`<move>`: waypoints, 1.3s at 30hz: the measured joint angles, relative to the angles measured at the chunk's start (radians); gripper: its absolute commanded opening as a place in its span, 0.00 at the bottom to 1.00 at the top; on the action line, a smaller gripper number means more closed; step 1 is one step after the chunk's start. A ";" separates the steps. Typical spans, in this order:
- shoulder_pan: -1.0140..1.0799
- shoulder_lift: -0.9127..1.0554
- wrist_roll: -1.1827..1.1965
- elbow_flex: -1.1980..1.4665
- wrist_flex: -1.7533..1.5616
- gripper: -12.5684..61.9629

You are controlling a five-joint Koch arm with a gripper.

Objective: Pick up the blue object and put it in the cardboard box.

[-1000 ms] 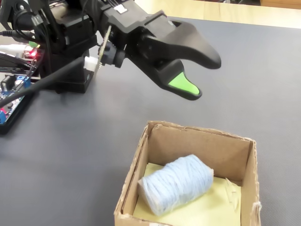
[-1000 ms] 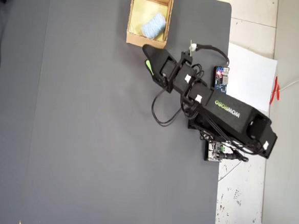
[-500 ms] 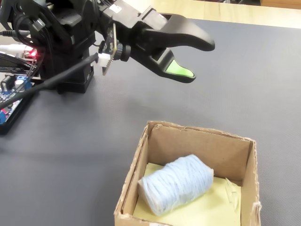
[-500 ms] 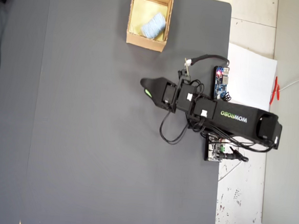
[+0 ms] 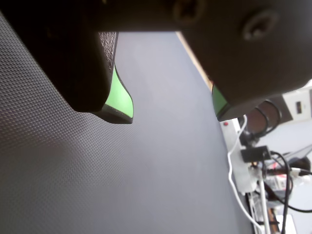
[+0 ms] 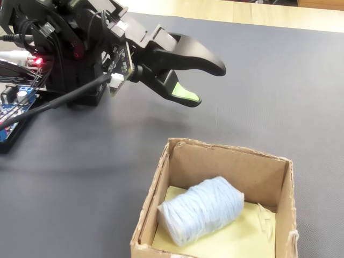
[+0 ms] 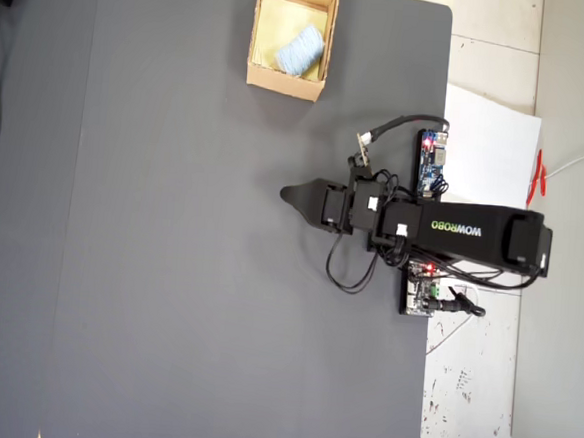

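The pale blue object (image 6: 201, 215) lies inside the open-topped cardboard box (image 6: 231, 172), on its yellowish floor. In the overhead view the box (image 7: 287, 80) stands at the top edge of the dark mat with the blue object (image 7: 302, 49) in its right half. My gripper (image 6: 208, 85) hovers over the mat, well clear of the box, open with nothing between its green-padded fingers (image 6: 183, 92). In the wrist view the gripper (image 5: 173, 116) shows a wide gap with only bare mat in it. Seen from overhead, the gripper (image 7: 289, 193) points left, below and to the right of the box.
The arm's base (image 7: 481, 237) sits at the mat's right edge, flanked by a blue circuit board (image 7: 432, 164) and another board (image 7: 419, 291) with loose cables. A white power strip (image 5: 241, 168) with cords lies past the mat's edge. A wooden tabletop (image 6: 242, 11) borders the mat.
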 measured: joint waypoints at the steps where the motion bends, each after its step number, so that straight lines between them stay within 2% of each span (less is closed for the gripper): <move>1: -0.008 0.000 0.002 0.000 0.000 0.60; 7: -0.048 0.000 0.009 0.005 0.006 0.61; 15: -0.086 0.000 0.020 0.005 0.192 0.62; 39: -0.077 0.000 0.021 0.005 0.199 0.62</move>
